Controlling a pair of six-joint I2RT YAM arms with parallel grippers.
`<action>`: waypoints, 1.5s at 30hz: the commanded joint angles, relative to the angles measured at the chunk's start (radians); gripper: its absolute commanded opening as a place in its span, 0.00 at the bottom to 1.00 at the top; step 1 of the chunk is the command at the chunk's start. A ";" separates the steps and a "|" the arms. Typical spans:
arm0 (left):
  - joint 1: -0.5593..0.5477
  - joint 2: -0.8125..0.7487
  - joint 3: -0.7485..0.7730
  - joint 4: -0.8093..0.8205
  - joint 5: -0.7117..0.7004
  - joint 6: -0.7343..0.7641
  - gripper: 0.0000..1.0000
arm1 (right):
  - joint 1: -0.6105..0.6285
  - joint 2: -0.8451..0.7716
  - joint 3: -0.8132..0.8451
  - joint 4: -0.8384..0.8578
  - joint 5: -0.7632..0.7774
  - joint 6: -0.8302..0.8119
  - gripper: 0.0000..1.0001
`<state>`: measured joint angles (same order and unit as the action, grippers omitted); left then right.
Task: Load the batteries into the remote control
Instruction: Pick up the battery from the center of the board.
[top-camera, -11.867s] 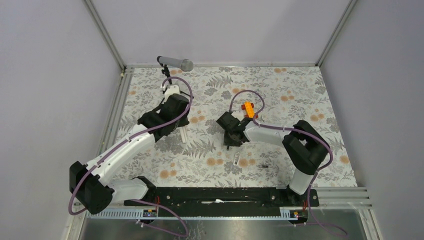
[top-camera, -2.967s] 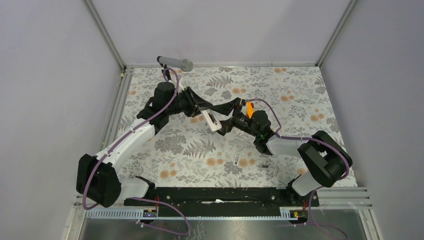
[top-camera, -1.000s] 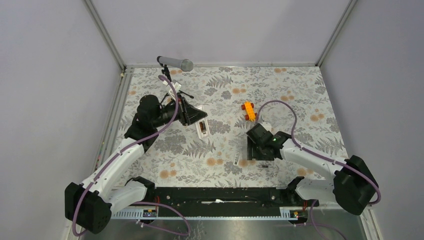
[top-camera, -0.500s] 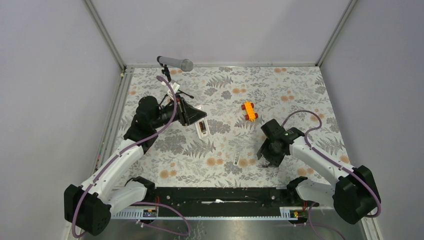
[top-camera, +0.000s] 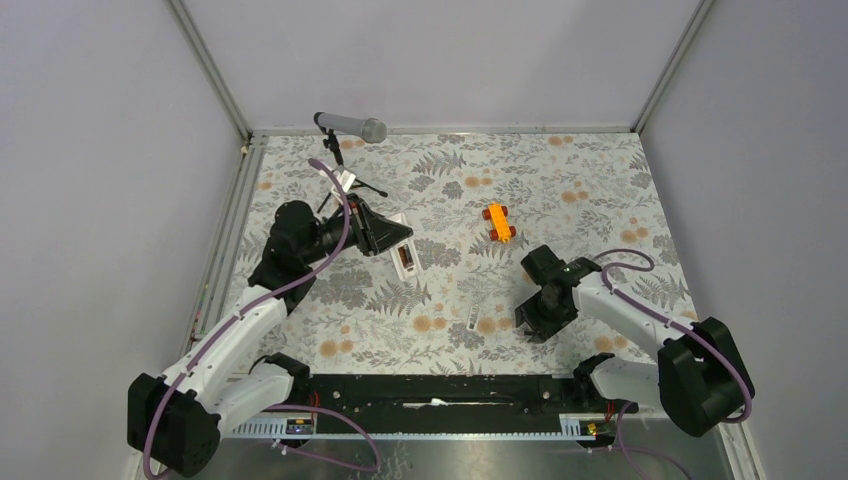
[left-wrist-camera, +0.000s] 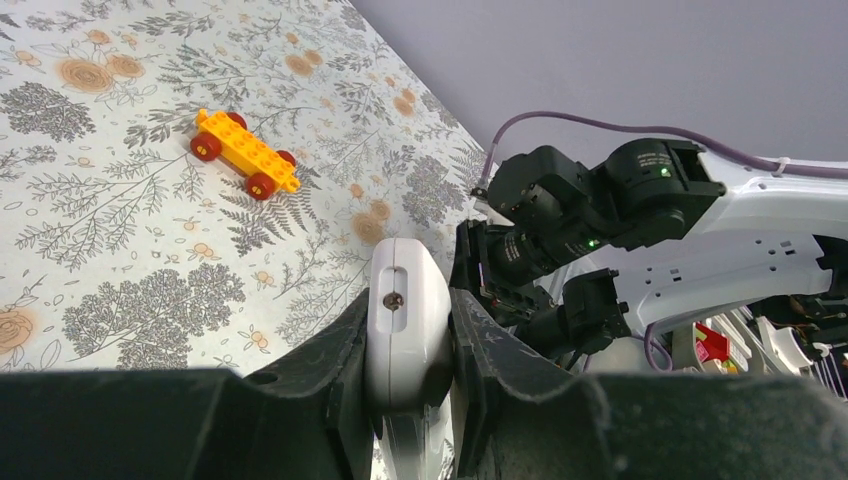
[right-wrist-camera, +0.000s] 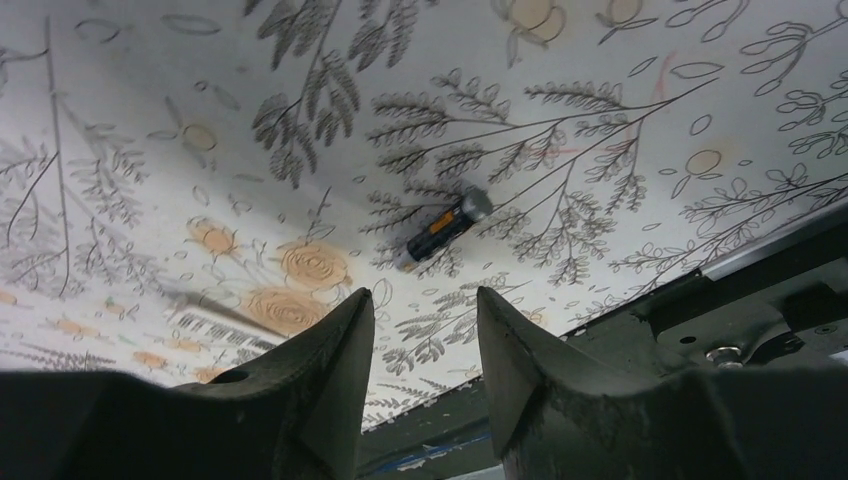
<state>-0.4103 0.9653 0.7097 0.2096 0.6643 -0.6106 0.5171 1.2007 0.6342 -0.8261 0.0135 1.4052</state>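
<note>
Battery (right-wrist-camera: 447, 229) beyond parted right fingers (right-wrist-camera: 332, 352), remote (left-wrist-camera: 405, 312) pinched between left fingers (left-wrist-camera: 335, 372)

Left tool (left-wrist-camera: 408, 310) clamped, right tool (right-wrist-camera: 420, 315) parted.

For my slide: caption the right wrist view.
Open fingers poised above a dark battery lying on the floral tablecloth.

Walls: plain pale lilac-grey panels (top-camera: 440, 60) at 9, 12 and 3 o'clock.
Frame: silver aluminium corner posts (top-camera: 209, 70) slanting up at 11 and 1 o'clock.
Counter: counter (top-camera: 600, 180) covered by grey-fern, orange-flower printed cloth.
Near edge: slotted silver metal rail (top-camera: 240, 426) at 6 o'clock.
Light: even and soft.
</note>
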 joint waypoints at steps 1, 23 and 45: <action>0.005 -0.020 -0.003 0.099 -0.021 -0.014 0.00 | -0.027 -0.015 -0.047 0.008 0.022 0.076 0.48; 0.005 -0.012 -0.037 0.136 -0.055 -0.041 0.00 | -0.067 0.002 -0.097 0.117 0.049 0.026 0.23; -0.216 0.233 -0.068 0.305 0.063 -0.144 0.00 | -0.068 0.039 0.139 0.252 0.025 -0.591 0.04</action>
<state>-0.5797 1.1465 0.6147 0.4145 0.6994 -0.7303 0.4549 1.2629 0.7456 -0.5934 0.0853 0.9218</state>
